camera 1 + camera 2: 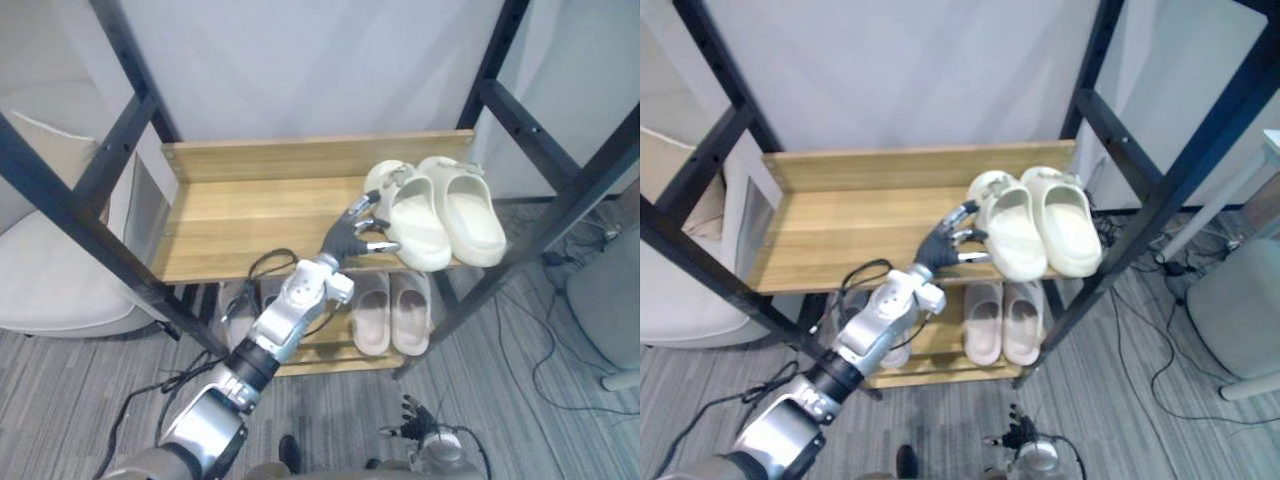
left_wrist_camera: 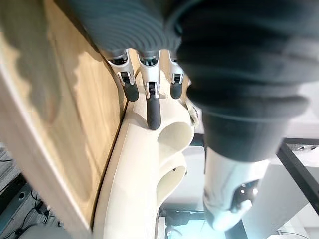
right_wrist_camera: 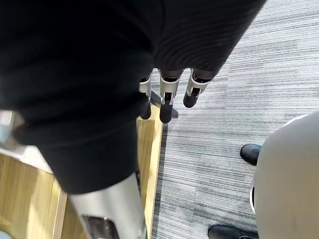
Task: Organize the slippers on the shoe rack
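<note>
Two cream slippers (image 1: 435, 213) lie side by side on the right end of the rack's top wooden shelf (image 1: 250, 215), heels toward me. My left hand (image 1: 355, 236) reaches over the shelf, its fingers straight and spread, the tips at the left slipper's (image 1: 1012, 235) side. Up close the fingers (image 2: 153, 107) rest against that slipper's cream edge (image 2: 134, 164) without curling round it. A second pair of beige slippers (image 1: 390, 310) sits on the lower shelf below. My right hand (image 1: 415, 418) hangs low near the floor, fingers (image 3: 165, 107) relaxed and holding nothing.
Black metal posts (image 1: 545, 235) frame the rack on both sides. A white cushioned seat (image 1: 50, 270) stands at the left, and a pale rounded object (image 1: 605, 300) on the grey carpet at the right. The shelf's left half is bare wood.
</note>
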Motion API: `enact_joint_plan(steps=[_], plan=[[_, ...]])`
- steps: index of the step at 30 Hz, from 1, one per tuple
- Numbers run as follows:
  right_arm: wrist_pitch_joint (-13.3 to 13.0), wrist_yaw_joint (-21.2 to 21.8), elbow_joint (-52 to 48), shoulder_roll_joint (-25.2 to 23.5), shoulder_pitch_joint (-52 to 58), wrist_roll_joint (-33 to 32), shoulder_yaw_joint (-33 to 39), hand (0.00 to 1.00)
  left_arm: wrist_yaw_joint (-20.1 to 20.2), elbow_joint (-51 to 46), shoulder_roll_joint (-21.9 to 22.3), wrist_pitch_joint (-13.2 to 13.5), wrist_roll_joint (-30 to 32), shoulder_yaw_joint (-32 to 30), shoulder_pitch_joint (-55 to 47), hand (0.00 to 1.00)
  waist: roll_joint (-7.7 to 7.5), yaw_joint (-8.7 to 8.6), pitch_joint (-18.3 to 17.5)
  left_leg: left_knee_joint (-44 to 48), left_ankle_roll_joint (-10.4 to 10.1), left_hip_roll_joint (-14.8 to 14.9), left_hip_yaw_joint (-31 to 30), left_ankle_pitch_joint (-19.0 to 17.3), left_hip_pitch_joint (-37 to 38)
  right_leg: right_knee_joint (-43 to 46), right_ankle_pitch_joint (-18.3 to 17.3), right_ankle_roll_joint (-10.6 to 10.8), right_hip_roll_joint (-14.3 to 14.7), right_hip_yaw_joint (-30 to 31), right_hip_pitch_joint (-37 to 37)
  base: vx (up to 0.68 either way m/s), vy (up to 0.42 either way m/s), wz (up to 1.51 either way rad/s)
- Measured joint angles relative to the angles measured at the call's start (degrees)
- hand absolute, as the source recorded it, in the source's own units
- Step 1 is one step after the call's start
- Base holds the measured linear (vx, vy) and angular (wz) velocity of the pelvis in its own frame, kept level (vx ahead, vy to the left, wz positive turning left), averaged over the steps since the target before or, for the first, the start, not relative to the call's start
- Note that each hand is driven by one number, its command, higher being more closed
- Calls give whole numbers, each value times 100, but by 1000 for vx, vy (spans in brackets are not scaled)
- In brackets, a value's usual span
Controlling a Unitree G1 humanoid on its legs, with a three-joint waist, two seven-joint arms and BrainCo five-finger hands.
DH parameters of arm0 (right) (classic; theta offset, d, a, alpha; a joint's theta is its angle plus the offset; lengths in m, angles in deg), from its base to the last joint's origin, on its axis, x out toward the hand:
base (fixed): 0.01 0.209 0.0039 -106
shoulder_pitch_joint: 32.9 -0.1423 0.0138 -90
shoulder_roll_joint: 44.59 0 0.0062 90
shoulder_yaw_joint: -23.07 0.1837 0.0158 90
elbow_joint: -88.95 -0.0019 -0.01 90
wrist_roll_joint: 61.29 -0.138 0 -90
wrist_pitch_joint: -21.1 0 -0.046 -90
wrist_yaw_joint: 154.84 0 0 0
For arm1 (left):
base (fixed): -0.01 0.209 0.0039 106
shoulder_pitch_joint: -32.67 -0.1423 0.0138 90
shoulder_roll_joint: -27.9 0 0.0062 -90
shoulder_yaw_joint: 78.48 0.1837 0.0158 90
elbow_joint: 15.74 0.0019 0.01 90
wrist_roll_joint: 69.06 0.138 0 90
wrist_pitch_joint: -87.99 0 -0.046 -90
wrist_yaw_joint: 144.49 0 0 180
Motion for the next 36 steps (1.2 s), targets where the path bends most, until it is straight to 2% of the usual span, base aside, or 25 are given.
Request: enact_joint_plan(steps=[7, 13, 16, 18, 23, 29, 33, 36], plan=[[1, 15, 0, 1, -42, 2, -4, 0, 61, -715, -385, -7, 117, -432, -604, 0, -1, 36, 1, 0, -3, -2, -21, -4, -11, -22, 0, 0, -6, -22, 9, 0, 0, 1], [4, 44, 2, 4, -32, 4, -30, 0, 232, -1733, -678, 25, -71, -446, -1106, 0, -1, 137, 0, 0, -1, -21, -88, -2, -26, -27, -2, 3, -13, -88, 29, 0, 0, 6], [-1, 96, 35, 29, 21, 4, -85, 0, 373, -2311, -735, 48, -353, -163, -1420, 0, 8, 143, -30, 2, 2, -39, -192, 3, -26, -40, -13, 18, -26, -173, 88, -16, -6, 18], [-3, 130, 87, 75, 32, -1, -101, 0, 583, -2828, -814, 89, -687, 223, -1721, 0, 22, 218, -41, 1, 2, -39, -200, 3, -37, -37, -14, 18, -26, -169, 81, -7, -2, 2], [-38, 132, 225, 117, 32, 4, -102, 0, 1085, -3185, -794, 86, -1253, 763, -2240, 0, 71, 300, -182, 4, 26, -42, -211, 21, -137, 44, -23, 18, -31, -128, -26, 0, 0, 0], [-59, 133, 240, 144, 16, 15, -225, 0, 1379, -3000, -838, -1, -1298, 918, -2990, 0, 117, 328, -214, 0, 55, -77, -291, 40, -50, 111, -47, 36, -44, -200, 17, -41, 0, 4], [-62, 133, 311, 138, -39, 18, -224, 0, 1476, -2077, -794, -63, -958, 837, -3594, 0, 129, 367, -225, 0, 76, -94, -339, 56, -32, 167, -117, 57, -88, -229, 19, -43, 11, 7], [-63, 130, 422, 107, -83, 19, -217, 0, 1469, -1161, -631, -123, -486, 455, -3930, 0, 109, 407, -223, 0, 79, -103, -332, 55, -28, 203, -134, 68, -106, -213, 4, 0, 0, 0]])
